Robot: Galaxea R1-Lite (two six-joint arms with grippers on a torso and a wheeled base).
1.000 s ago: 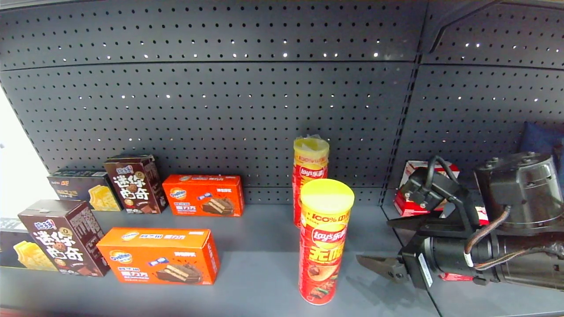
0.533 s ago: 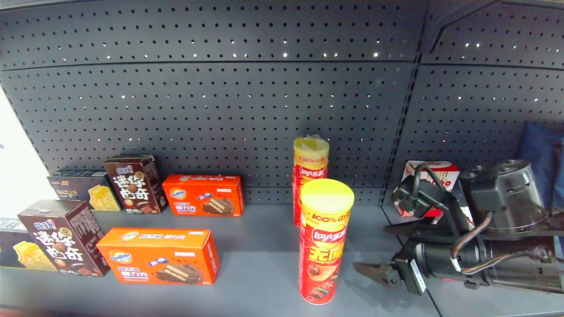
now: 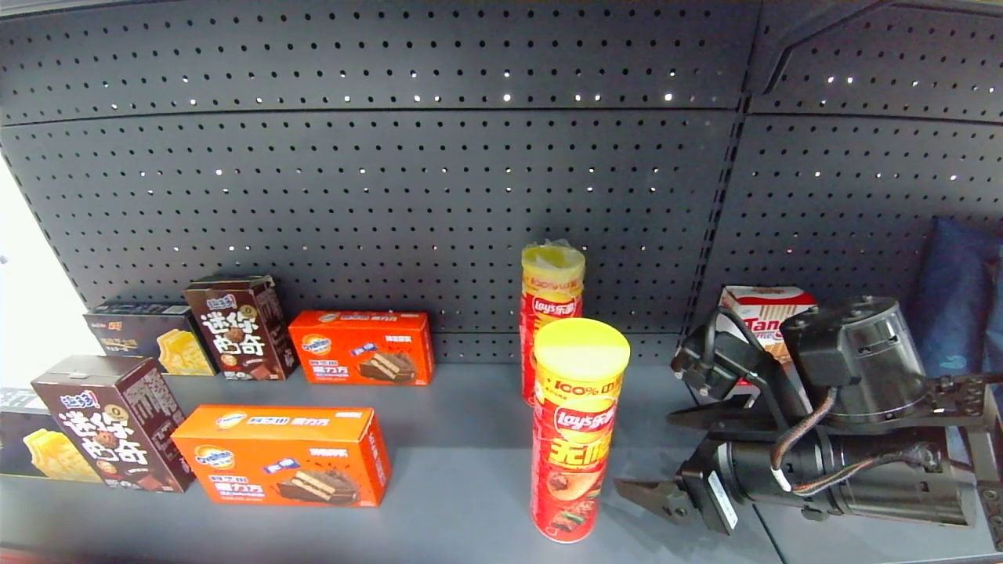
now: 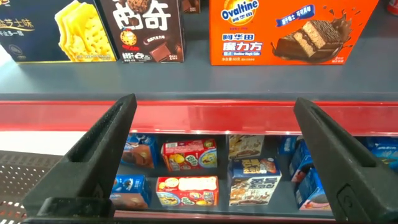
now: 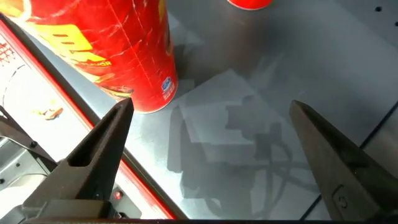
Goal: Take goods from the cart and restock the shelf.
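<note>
Compared with a second back, the right gripper has been slid closer to the front chip can and a bit lower; more of the red-and-white box behind the arm is uncovered now; nothing else has been budged. The front chip can is stood upright near the front edge of the shelf, with the rear chip can right behind it by the pegboard.

The lower part of the red-and-white box is blocked by the wrist; a blue thing is cut off at the right edge and can't be made out; the dark box at far left is clipped too.

The right arm is laid roughly level over the shelf, coming in from the right; its fingers are spread apart with nothing held, the nearer tip just beside the can's lower part, not touching. The left gripper is spread wide and empty too, held facing the shelf's red front lip, below an orange box.
</note>
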